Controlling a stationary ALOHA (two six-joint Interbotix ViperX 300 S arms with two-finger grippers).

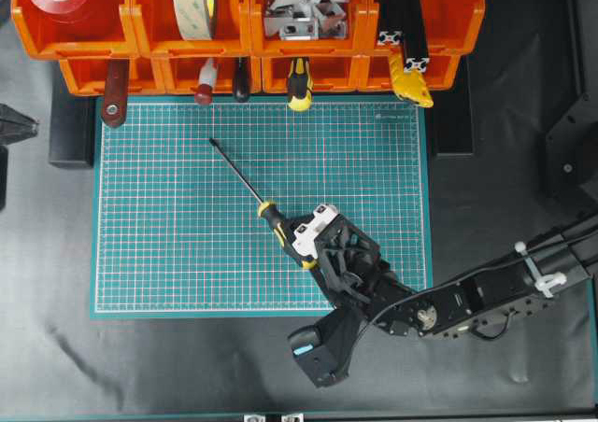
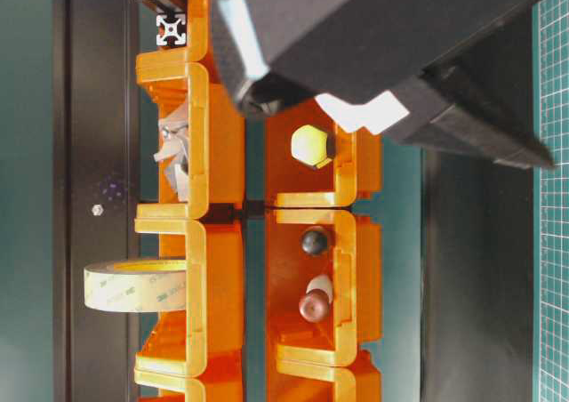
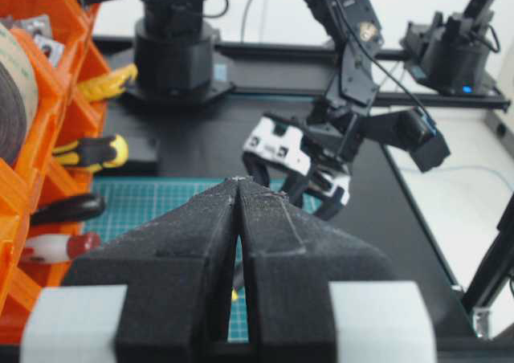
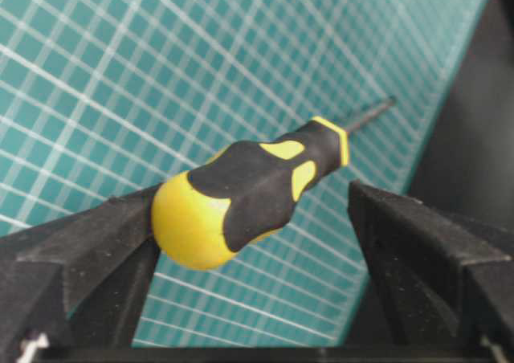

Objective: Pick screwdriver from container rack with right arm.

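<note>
We see the long yellow-and-black-handled screwdriver [image 1: 245,179] lying on the green gridded cutting mat [image 1: 187,254], handle between our right arm's jaws [image 4: 257,218], which stand wide, not gripping; its shaft runs off at a slant, away from them. Left jaws [image 3: 239,218]: closed, far off.

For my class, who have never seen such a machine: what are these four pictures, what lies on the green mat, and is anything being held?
Two black robot arms work at a table. One picture looks down from overhead, one sideways at the orange container rack, and one comes from a camera on each wrist. The screwdriver lies on the green mat. The right gripper stands open around its yellow-and-black handle, one finger beside it, the other apart, so nothing is gripped. The left gripper is shut and empty. Tape and other tools sit in the rack.
</note>
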